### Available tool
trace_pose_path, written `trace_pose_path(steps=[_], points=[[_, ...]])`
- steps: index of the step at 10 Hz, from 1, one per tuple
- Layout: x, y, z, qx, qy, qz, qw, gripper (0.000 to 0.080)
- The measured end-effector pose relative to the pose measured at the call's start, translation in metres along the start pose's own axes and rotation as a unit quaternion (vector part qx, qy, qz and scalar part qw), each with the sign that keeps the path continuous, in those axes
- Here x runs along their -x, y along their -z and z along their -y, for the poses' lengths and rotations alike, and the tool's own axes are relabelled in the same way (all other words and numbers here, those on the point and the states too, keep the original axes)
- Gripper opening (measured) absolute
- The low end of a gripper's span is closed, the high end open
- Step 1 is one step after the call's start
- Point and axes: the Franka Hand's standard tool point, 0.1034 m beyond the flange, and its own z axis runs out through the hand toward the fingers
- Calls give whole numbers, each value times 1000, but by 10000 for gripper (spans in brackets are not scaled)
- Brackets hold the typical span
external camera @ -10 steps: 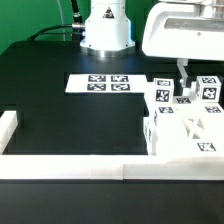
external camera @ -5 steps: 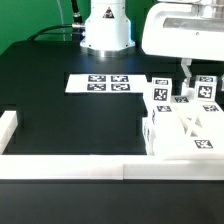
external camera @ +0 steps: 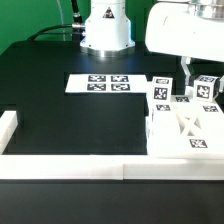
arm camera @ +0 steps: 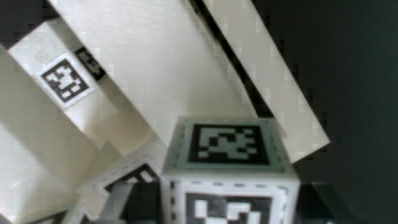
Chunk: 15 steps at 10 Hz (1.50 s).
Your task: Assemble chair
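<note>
The chair [external camera: 186, 128] sits in parts at about four o'clock on the black tabletop [external camera: 80, 120], pressed close to the white rail [external camera: 70, 167] along the near edge; its cross-braced frame [external camera: 188, 133] faces the camera, with tagged blocks clustered behind it. One small tagged block [external camera: 208, 88] sits at about two o'clock from the frame, and the tool [external camera: 195, 82] comes down right beside it. In the wrist view this block [arm camera: 228, 165] fills the foreground between the dark fingers [arm camera: 103, 200], so the tool appears pinched on it, though the contact itself is not plainly visible. The marker board [external camera: 105, 83] lies flat at about twelve o'clock, well apart from the work. The likely risk is a shallow or off-centre hold: the smooth plastic block could twist or slip when carried. A second risk is the crowding, since the neighbouring parts stand just beside it and could be nudged out of place.
</note>
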Motion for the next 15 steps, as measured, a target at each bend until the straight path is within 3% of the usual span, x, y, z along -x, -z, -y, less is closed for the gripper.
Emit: trace_pose_path(steps=[7, 10, 15], points=[[1, 0, 1, -1, -213, 1, 977, 288], [2, 0, 2, -1, -296, 2, 955, 288], [4, 0, 3, -3, -441, 11, 897, 288]])
